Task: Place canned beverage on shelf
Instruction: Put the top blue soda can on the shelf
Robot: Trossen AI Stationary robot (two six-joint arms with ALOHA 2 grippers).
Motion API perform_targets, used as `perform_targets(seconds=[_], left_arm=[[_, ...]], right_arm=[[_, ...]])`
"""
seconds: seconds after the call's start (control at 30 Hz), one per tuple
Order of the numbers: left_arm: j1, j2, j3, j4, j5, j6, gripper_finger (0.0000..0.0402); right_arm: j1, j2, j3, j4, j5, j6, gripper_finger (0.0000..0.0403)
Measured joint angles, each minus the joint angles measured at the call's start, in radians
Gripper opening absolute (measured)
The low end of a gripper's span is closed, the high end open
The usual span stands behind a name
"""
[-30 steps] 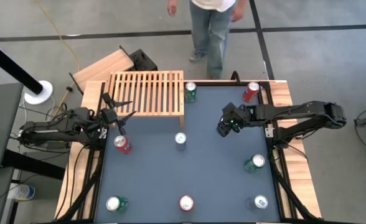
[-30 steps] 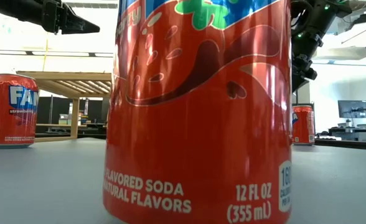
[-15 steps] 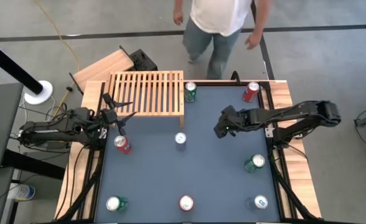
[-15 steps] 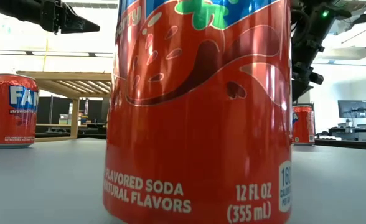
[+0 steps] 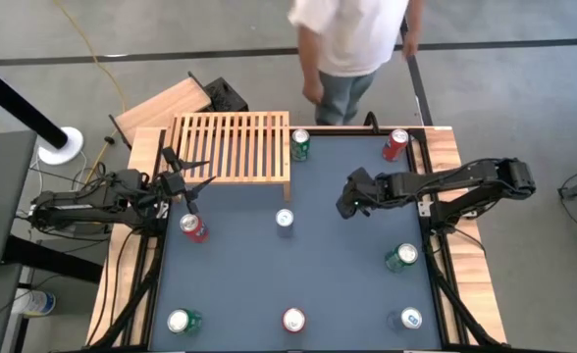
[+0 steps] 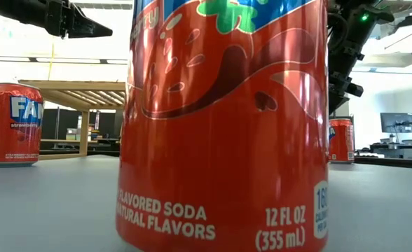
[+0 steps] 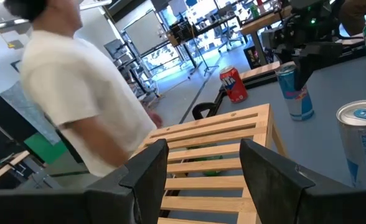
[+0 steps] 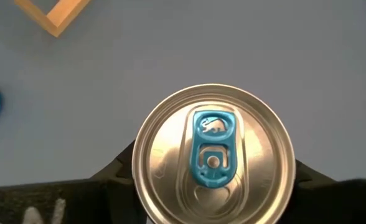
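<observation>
The surface carries every can I can see, and the shelf at its far left corner has nothing on its slats, so as I judge it the task has barely begun. From above I count eight cans standing loose. A green can stands just beside the shelf's right end, a red can at the far right corner, and a blue can near the middle. Another red can is by my left arm, and the other four are toward the near side. A person stands beyond the far edge. My right hand hangs over the middle right of the surface, well apart from the shelf. Its wrist view looks straight down on a silver-topped can with a blue tab, and my fingers press against both sides, so I take it I am pinching it. I cannot tell whether it has left the surface. Lifting it, carrying it across and setting it on the slats are all left to do. My left hand waits at the shelf's near edge, spread and empty.
</observation>
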Motion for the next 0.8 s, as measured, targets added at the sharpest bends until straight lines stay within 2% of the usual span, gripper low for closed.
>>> perform_targets(seconds=[0.23, 0.4, 0.57, 0.7, 0.8], left_arm=[[0.0, 0.0, 0.0, -0.002, 0.0, 0.0, 0.0192], [0.0, 0.003, 0.0, -0.019, 0.011, -0.022, 0.0192], [0.0, 0.017, 0.0, -0.022, 0.027, -0.026, 0.0192], [0.0, 0.029, 0.0, -0.022, 0.026, -0.026, 0.0192], [0.0, 0.038, 0.0, -0.022, 0.026, -0.025, 0.0192]], right_arm=[[0.007, 0.0, 0.053, -0.017, -0.031, -0.115, 0.0212], [-0.017, 0.0, 0.165, -0.019, -0.039, -0.318, 0.0211], [-0.062, 0.0, 0.309, -0.016, -0.053, -0.59, 0.0207], [-0.133, 0.009, 0.424, -0.001, -0.145, -0.811, 0.0207], [-0.208, 0.034, 0.494, 0.045, -0.272, -0.987, 0.0207]])
